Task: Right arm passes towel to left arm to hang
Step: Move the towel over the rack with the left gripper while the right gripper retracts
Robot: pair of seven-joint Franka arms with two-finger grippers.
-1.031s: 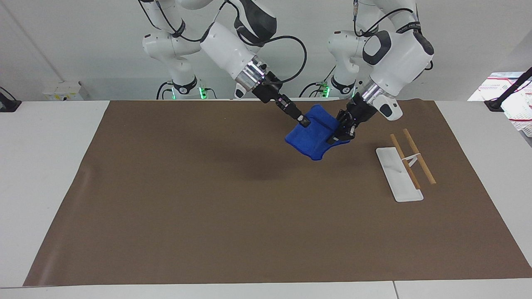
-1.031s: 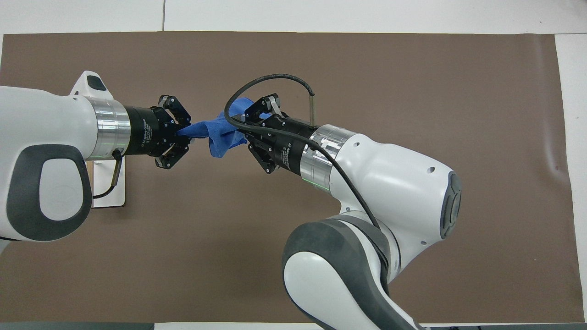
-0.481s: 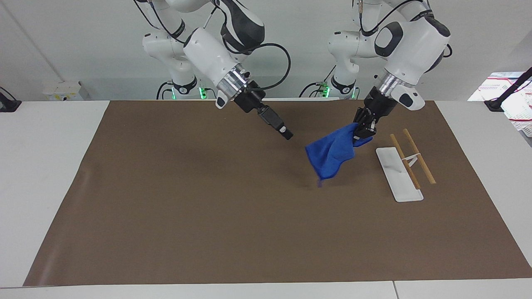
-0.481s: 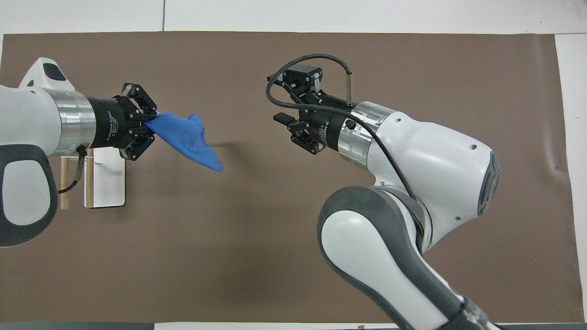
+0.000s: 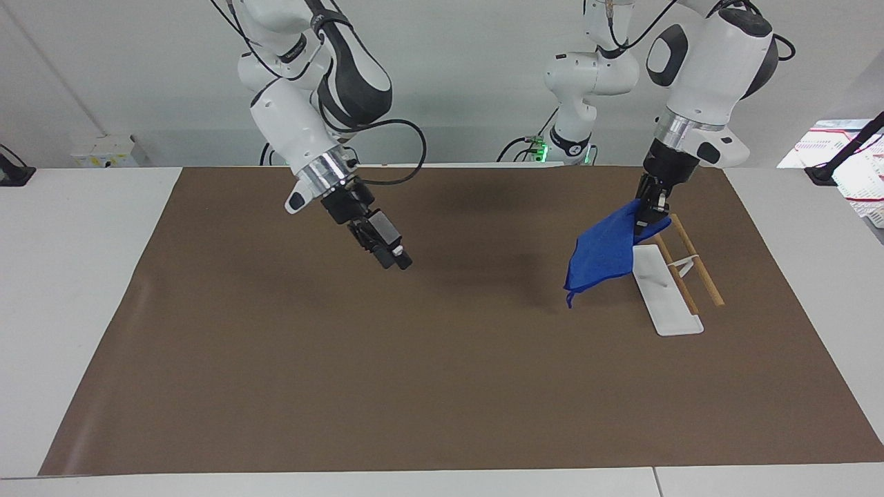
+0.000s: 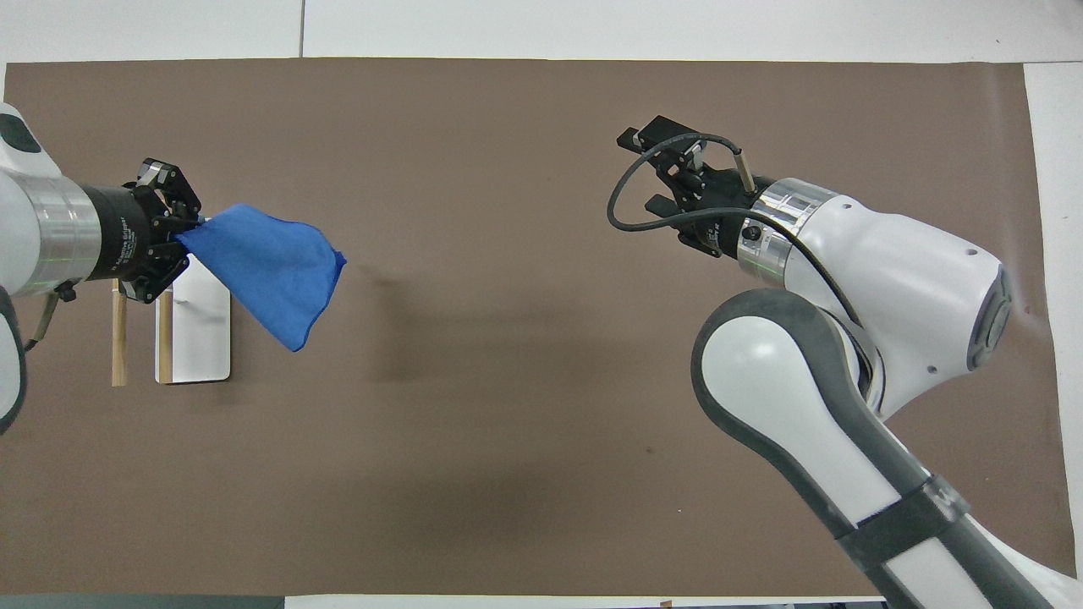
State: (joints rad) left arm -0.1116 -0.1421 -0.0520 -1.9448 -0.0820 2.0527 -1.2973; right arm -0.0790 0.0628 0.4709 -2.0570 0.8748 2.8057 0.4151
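Note:
The blue towel (image 5: 602, 252) hangs from my left gripper (image 5: 650, 217), which is shut on its upper corner. The towel hangs in the air over the mat and over the edge of the rack's white base (image 5: 664, 298). In the overhead view the left gripper (image 6: 191, 239) holds the towel (image 6: 266, 262) spread out beside the rack (image 6: 196, 347). My right gripper (image 5: 396, 260) is open and empty, in the air over the mat toward the right arm's end. It also shows in the overhead view (image 6: 641, 172).
The rack has a white base and two wooden rods (image 5: 696, 259) on a thin white stand, toward the left arm's end of the table. A brown mat (image 5: 442, 386) covers most of the white table.
The right gripper has let go of the towel and drawn back toward its own end. The left gripper has carried the towel to the rack.

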